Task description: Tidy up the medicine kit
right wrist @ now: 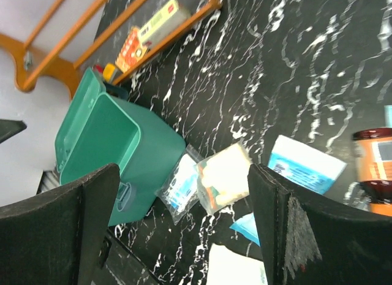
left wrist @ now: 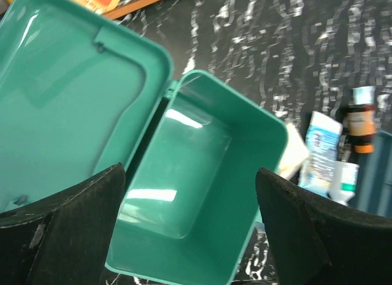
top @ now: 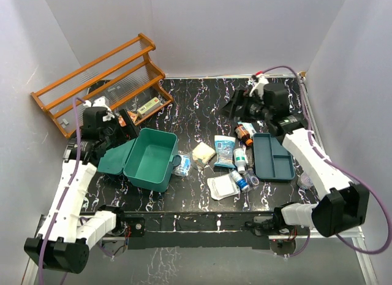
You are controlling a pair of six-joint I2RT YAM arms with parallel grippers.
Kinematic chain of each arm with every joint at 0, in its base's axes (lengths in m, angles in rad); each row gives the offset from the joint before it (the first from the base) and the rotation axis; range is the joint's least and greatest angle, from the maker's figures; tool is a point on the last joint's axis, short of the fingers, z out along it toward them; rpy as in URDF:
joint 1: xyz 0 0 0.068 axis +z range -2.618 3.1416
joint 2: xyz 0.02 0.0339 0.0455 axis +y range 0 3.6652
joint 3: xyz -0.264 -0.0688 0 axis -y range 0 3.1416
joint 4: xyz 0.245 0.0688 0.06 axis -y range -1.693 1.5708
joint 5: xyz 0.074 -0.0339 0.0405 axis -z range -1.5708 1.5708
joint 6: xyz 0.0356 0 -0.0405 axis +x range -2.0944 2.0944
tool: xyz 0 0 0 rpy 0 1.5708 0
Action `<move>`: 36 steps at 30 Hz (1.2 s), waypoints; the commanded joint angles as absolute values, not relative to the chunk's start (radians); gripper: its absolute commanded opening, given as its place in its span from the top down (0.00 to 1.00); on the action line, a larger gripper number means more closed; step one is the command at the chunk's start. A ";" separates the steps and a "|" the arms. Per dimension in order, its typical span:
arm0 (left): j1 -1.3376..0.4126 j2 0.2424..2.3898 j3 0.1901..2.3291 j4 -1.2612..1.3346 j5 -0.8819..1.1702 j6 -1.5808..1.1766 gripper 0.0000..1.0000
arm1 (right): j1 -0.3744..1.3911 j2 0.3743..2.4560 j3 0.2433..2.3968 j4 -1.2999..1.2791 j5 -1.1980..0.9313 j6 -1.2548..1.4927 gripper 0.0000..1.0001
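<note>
Observation: found left gripper (left wrist: 191,196) spread wide, holding and touching nothing. Logged medicine kit (left wrist: 202,150), lid open, directly beneath it. Found right gripper (right wrist: 184,174) likewise wide, empty, kit well off leftward.

No readable text: print on brown bottle (left wrist: 359,121) and blue packet (right wrist: 306,164) blurs.

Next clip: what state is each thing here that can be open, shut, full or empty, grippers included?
medicine kit: open, nothing inside.
lid: folded back on its hinge, hollow side up.
divided tray: lying flat, empty.
left gripper: open, holding nothing, above the kit.
right gripper: open, holding nothing.
</note>
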State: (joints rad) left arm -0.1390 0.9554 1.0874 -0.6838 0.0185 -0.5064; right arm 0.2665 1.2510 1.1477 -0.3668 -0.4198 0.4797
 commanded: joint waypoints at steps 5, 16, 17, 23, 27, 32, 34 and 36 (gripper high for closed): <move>-0.135 1.041 0.988 -0.638 0.011 -0.396 0.15 | 0.361 1.309 1.117 -0.192 -0.369 0.531 0.18; -0.135 1.222 0.969 -0.513 -0.062 -0.218 0.35 | 0.374 1.316 1.054 -0.174 -0.298 0.523 0.23; -0.135 1.240 0.971 -0.500 -0.051 -0.206 0.37 | 0.374 1.316 1.050 -0.176 -0.291 0.519 0.24; -0.136 1.258 0.950 -0.394 0.113 -0.158 0.56 | 0.374 1.319 1.027 -0.198 -0.216 0.503 0.27; -0.136 1.252 0.947 -0.341 0.191 -0.111 0.64 | 0.374 1.336 1.024 -0.237 -0.101 0.462 0.32; -0.140 1.266 0.963 -0.300 0.263 -0.053 0.69 | 0.374 1.374 1.036 -0.345 0.076 0.421 0.39; -0.142 1.280 0.973 -0.286 0.283 -0.036 0.70 | 0.374 1.394 1.058 -0.424 0.127 0.419 0.41; -0.144 1.301 0.986 -0.270 0.293 -0.026 0.71 | 0.374 1.408 1.058 -0.475 0.150 0.424 0.42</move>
